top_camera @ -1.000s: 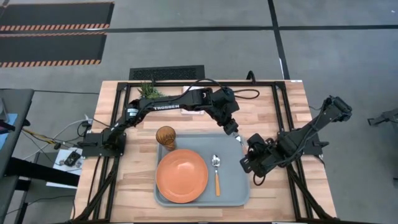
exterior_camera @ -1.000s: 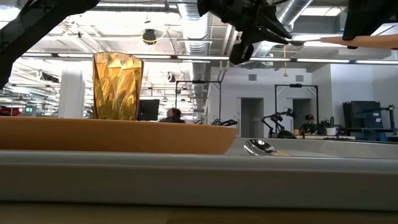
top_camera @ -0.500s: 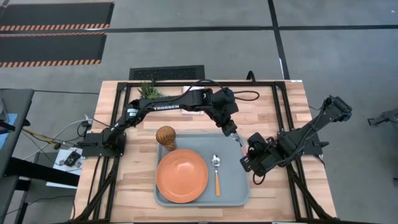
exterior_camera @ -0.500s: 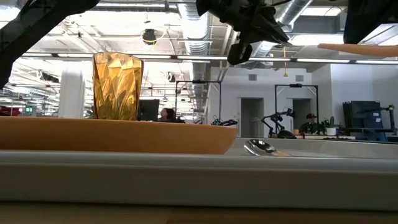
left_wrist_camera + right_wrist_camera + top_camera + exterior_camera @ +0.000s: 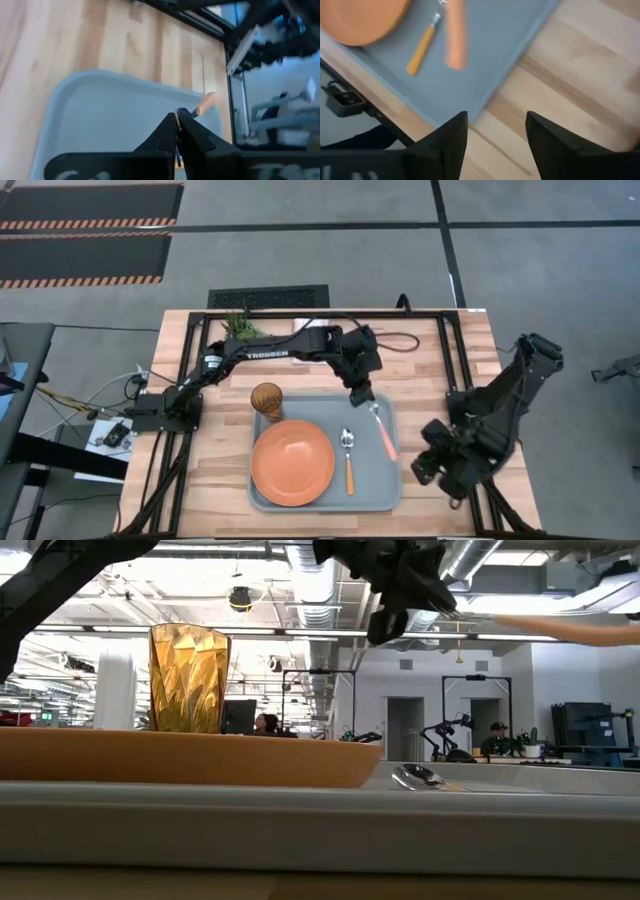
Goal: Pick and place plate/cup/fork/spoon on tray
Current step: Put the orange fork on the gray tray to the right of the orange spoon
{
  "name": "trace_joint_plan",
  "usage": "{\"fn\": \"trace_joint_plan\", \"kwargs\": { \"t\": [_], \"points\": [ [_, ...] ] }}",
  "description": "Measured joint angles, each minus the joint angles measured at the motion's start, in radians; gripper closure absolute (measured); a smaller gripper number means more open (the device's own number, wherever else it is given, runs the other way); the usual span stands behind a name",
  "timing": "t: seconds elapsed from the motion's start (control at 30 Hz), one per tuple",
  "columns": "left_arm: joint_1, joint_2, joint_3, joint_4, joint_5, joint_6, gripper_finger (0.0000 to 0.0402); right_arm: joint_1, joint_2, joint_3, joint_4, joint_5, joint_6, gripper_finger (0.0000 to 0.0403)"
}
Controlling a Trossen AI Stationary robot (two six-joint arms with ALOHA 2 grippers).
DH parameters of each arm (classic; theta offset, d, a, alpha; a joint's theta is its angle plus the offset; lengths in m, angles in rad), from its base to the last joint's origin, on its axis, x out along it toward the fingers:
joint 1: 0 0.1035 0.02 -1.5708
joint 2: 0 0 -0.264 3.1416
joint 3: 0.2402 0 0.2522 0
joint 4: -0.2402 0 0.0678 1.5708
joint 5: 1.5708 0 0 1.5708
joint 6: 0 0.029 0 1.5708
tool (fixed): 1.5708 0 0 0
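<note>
The orange plate [image 5: 292, 462], the amber cup [image 5: 267, 400] and the spoon [image 5: 348, 455] rest on the blue-grey tray [image 5: 385, 485]. My left gripper [image 5: 361, 394] hangs over the tray's far right part, shut on the fork [image 5: 384, 436]. The fork's orange handle [image 5: 570, 630] stretches away from it toward the near right, well above the tray. My right gripper [image 5: 428, 470] stands open off the tray's right edge over bare wood, nothing between its fingers [image 5: 451, 137]. My left gripper pinches the fork at its metal tine end [image 5: 186, 113] between its two shut fingers. The fingers slant down from the far left and lie along the fork, whose handle [image 5: 205, 102] sticks out past the fingertips. The fork hangs roughly level, clear of the tray.
A small green plant [image 5: 238, 326] stands at the table's far left. Bare tray floor [image 5: 485, 65] lies right of the spoon [image 5: 422, 47], below the fork. Black frame rails run along the table's sides. People show far back in the room in the low view.
My right gripper has opened, let go of the fork's handle and drawn back toward the table's near right corner. My left gripper keeps the fork by its tine end and has shifted slightly toward the table's left; the fork stays lifted over the tray.
</note>
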Motion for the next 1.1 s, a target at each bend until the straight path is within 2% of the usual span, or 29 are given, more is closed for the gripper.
{"fn": "trace_joint_plan", "kwargs": {
  "t": [0.23,0.33,0.4,0.53,0.63,0.93,1.1],
  "points": [
    [-0.068,0.092,0.001,0.034,0.018,0.076,0.0401,0.13,0.004,-0.001,-0.082,0.023,0.239,0.0178],
    [-0.085,0.145,0.0,0.041,0.078,0.07,0.0401,0.153,0.004,-0.001,-0.082,0.04,0.279,0.0183],
    [-0.094,0.169,0.0,0.03,0.113,0.081,0.0401,0.158,0.004,-0.001,-0.079,0.044,0.281,0.0186],
    [-0.11,0.199,-0.001,0.008,0.102,0.107,0.0401,0.159,0.004,-0.001,-0.079,0.058,0.28,0.0188],
    [-0.114,0.204,0.002,0.057,0.084,0.111,0.0401,0.157,0.004,-0.001,-0.079,0.06,0.277,0.0188],
    [-0.11,0.233,-0.001,0.022,0.121,0.162,0.0402,0.157,0.004,-0.001,-0.095,0.06,0.269,0.0188],
    [-0.097,0.227,0.001,0.032,0.069,0.213,0.0401,0.157,0.004,-0.015,-0.086,0.06,0.269,0.0188]
  ]
}}
